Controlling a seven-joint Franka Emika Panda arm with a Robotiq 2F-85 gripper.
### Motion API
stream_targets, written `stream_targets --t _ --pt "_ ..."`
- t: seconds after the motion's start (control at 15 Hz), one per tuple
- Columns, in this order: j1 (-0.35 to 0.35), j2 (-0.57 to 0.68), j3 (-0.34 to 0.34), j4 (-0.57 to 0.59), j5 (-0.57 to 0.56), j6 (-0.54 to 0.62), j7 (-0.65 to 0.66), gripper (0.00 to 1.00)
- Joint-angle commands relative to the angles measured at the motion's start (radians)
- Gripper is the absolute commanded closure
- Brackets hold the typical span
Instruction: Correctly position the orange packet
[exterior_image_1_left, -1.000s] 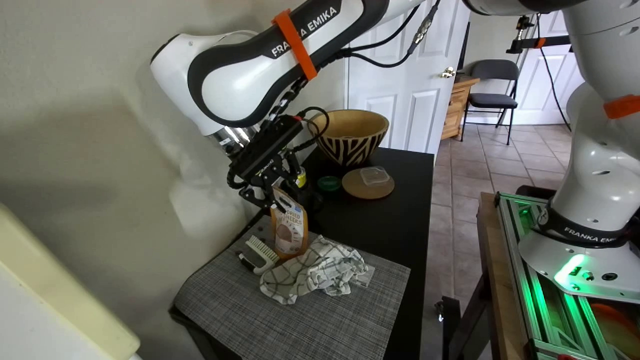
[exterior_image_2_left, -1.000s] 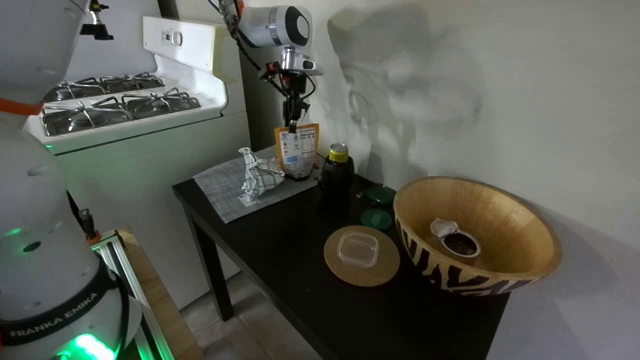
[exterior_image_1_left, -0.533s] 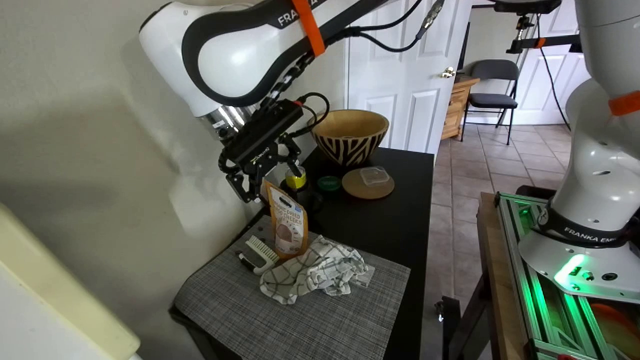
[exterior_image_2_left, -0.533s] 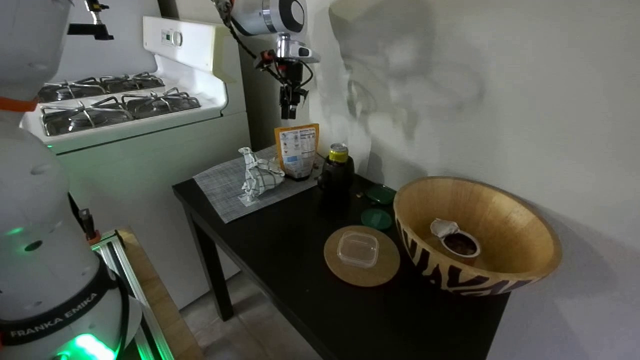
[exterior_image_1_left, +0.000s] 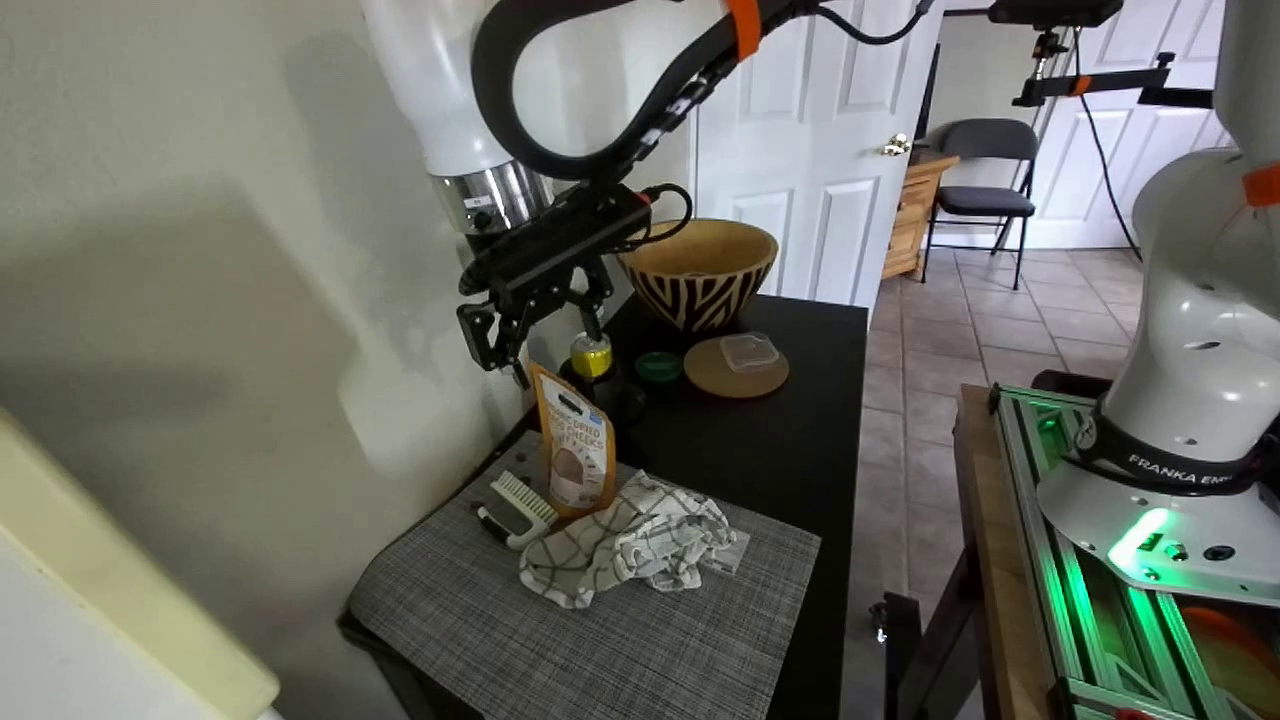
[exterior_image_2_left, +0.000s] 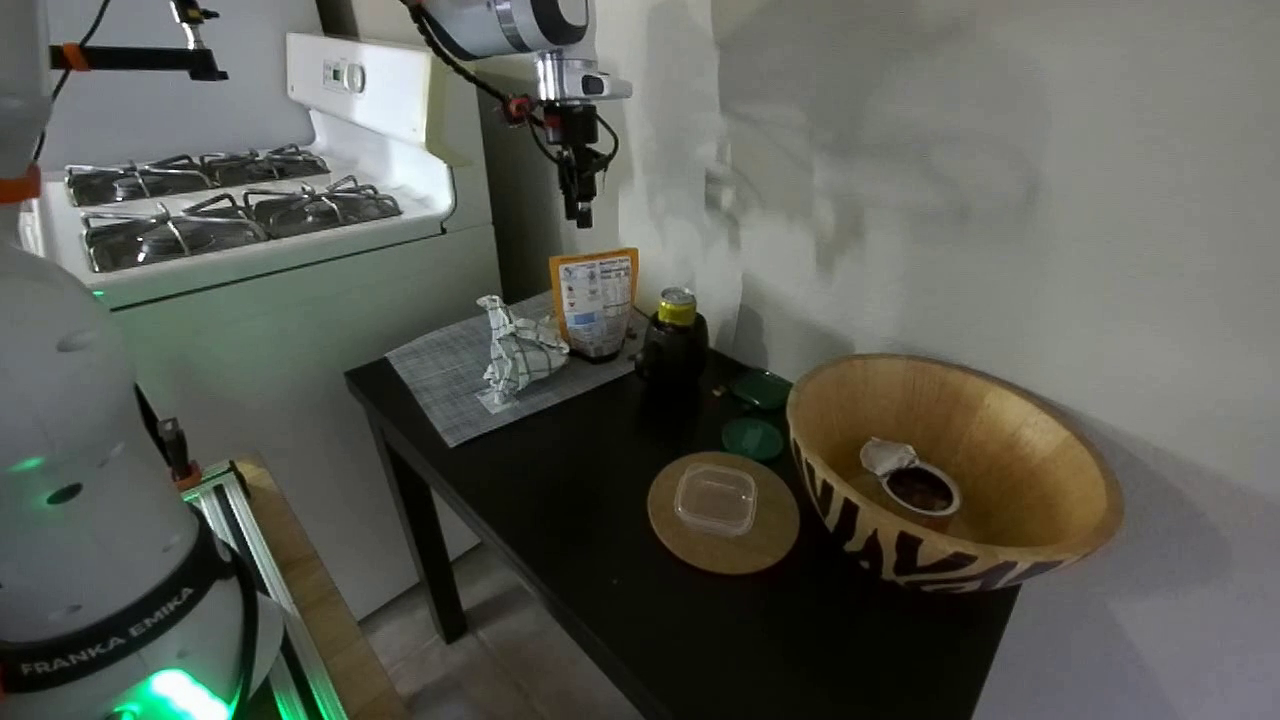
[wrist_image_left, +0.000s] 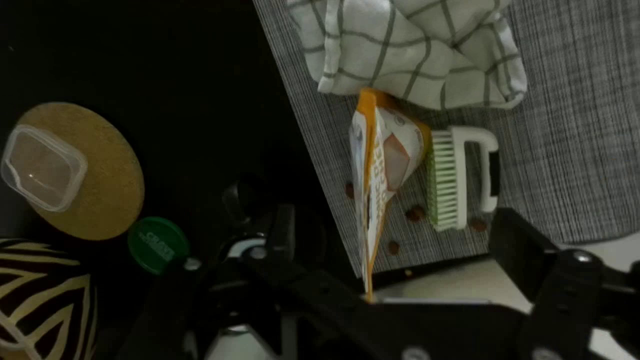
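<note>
The orange packet stands upright on the grey placemat in both exterior views (exterior_image_1_left: 578, 440) (exterior_image_2_left: 598, 295). Its printed front leans slightly. In the wrist view the packet (wrist_image_left: 387, 155) is seen from above, with its thin top edge reaching down between the fingers. My gripper is open and empty above the packet in both exterior views (exterior_image_1_left: 557, 354) (exterior_image_2_left: 580, 215). Its two fingers are spread wide in the wrist view (wrist_image_left: 393, 232), one on each side of the packet's top edge. A gap shows between the fingertips and the packet top in an exterior view.
A white brush (exterior_image_1_left: 520, 508) and a checked cloth (exterior_image_1_left: 635, 540) lie close to the packet on the placemat (exterior_image_1_left: 640, 650). A dark holder with a yellow-banded can (exterior_image_2_left: 677, 310) stands beside it. The wall is close behind. A wooden bowl (exterior_image_2_left: 950, 390) and round board (exterior_image_2_left: 670, 520) are farther along the table.
My gripper has risen from around the packet's top edge to above it, with its fingers apart. The packet and the other objects have stayed in place.
</note>
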Motion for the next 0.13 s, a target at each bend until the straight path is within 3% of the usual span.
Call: stream_targets --t 0.0,0.07 --pt "-0.032 -0.16 -0.011 -0.243 -0.088 0.267 0.009 0.0" --pt "-0.03 -0.061 0.005 -0.095 -0.046 0.143 -0.002 0.0"
